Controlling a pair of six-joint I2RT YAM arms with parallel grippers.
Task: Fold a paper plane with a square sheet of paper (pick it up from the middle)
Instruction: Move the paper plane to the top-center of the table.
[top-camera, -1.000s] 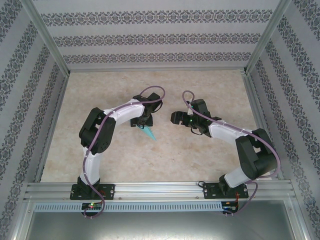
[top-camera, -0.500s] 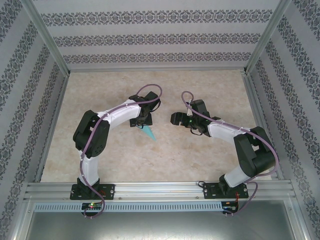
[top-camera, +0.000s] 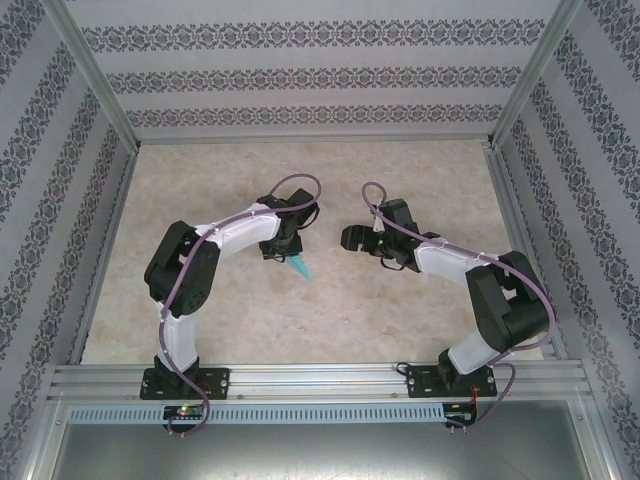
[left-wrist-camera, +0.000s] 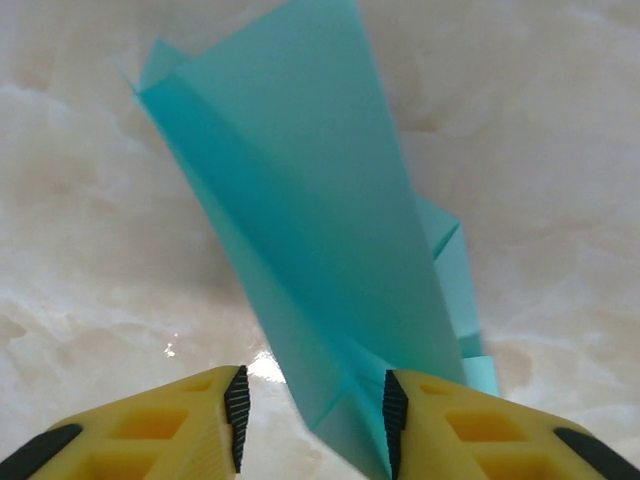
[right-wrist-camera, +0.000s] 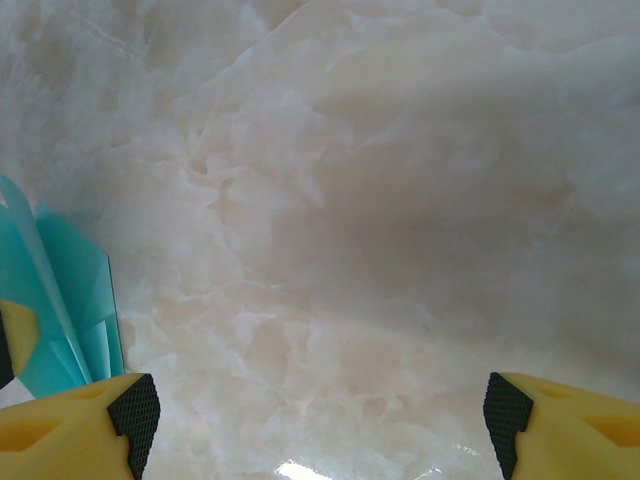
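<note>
- Looking down from the top camera, we find the paper plane (top-camera: 299, 267) near the middle of the marbled table (top-camera: 400, 170), with its turquoise tip pointing toward the near edge and slightly to the right.
- The left gripper (top-camera: 285, 250) hangs over the plane's far end and hides that part from above.
- In the left wrist view the left gripper (left-wrist-camera: 310, 415) has its jaws apart, and the paper plane (left-wrist-camera: 300, 220) stands between them.
- The pad (left-wrist-camera: 393, 420) on the right of that picture touches the paper's edge. On the other side we see a strip of bare table between paper and finger (so we see no clamp on it).
- Seen this close, the plane is a narrow, layered shape with a long crease. It widens away from the camera, and smaller folded flaps peek out on its right side.
- The right gripper (top-camera: 350, 238) sits to the right of the plane, apart from it.
- From the right wrist we see the right gripper (right-wrist-camera: 320, 415) spread wide over bare table (right-wrist-camera: 350, 200) with nothing between its jaws. The paper plane (right-wrist-camera: 60, 300) shows at the left edge.
</note>
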